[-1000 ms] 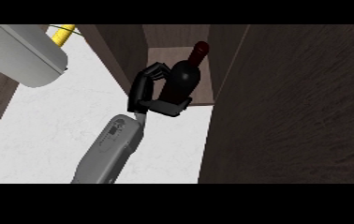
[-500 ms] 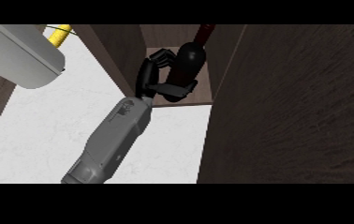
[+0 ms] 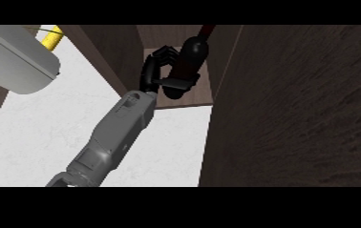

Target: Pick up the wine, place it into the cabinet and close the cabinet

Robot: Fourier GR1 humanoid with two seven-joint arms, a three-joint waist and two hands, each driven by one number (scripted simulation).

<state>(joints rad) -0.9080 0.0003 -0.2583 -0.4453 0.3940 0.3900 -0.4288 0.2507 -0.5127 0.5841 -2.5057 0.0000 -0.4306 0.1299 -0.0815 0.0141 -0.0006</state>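
**Wine held inside the open cabinet, left hand clasped on it**

- One arm in the head view: a grey forearm [image 3: 112, 136] rises from the near left edge and slants up to the right, ending at the cabinet mouth. By the way the palm faces right, it reads as the left hand [image 3: 152, 74].
- Fingers [image 3: 164, 53] are curled round the far side of the wine [image 3: 187, 65]; the thumb wraps the near side low on the bottle's body. Hand is grasping the bottle.
- The wine is a dark bottle with a reddish neck pointing away toward the far edge of the view. It sits within the cabinet [image 3: 112, 50] opening, above the brown shelf floor [image 3: 194, 102]. I cannot tell whether its base touches the shelf; the thumb and the bottle's own body hide the contact.
- A large dark brown panel, the cabinet door [image 3: 289, 108], fills the right side and stands open, its edge just beside the bottle.
- White bench [image 3: 42, 131] lies to the left of the forearm.
- Far left: a pale grey rounded object [image 3: 25, 65] with something yellow [image 3: 51, 37] behind it, well apart from the hand.
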